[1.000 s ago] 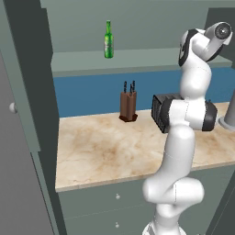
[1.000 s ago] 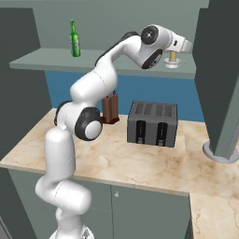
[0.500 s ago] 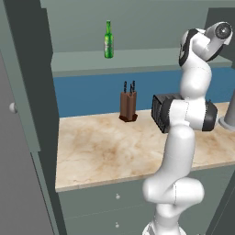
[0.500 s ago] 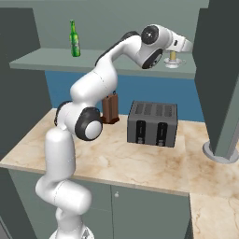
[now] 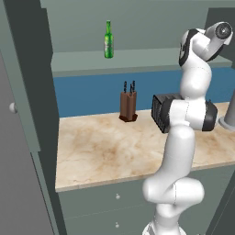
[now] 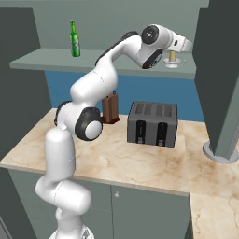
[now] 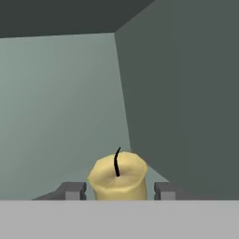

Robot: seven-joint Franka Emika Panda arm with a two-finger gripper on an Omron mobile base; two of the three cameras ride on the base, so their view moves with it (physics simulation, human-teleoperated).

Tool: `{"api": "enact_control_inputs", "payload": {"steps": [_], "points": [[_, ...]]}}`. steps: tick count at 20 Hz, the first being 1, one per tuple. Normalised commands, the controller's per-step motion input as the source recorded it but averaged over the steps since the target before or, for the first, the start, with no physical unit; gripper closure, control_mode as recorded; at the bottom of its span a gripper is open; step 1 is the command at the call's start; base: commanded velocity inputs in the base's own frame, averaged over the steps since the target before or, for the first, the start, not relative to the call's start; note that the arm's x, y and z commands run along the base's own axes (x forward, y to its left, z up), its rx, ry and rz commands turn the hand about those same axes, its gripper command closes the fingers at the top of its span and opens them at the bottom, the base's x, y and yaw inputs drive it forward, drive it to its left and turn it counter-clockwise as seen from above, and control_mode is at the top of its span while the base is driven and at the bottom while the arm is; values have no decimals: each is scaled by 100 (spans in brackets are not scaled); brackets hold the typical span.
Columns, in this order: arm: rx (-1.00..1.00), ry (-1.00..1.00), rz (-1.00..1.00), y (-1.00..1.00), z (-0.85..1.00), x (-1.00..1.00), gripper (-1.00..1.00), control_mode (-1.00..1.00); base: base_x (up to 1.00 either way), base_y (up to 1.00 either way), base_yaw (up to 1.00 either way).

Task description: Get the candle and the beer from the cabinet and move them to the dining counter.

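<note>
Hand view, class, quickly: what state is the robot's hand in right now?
Hand: fingertips flank the candle with small gaps; gripping or not cannot be told.

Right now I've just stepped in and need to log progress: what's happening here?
The arm has reached into the cabinet, and its gripper straddles the candle, one fingertip on each side with small gaps, so no firm grip is visible yet. The beer stands upright on the same shelf, further left and untouched.
</note>
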Motion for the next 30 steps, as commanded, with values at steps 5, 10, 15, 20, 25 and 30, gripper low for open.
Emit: {"api": "enact_control_inputs", "payload": {"steps": [5,10,15,20,25,30], "points": [[0,0,0,0,0,0,100,-100,0,0,0],[0,0,0,0,0,0,100,-100,0,0,0],[0,0,0,0,0,0,100,-100,0,0,0],[0,0,0,0,0,0,100,-100,0,0,0],[0,0,0,0,0,0,100,-100,0,0,0],[0,0,0,1,0,-13,100,-100,0,0,0]]}}
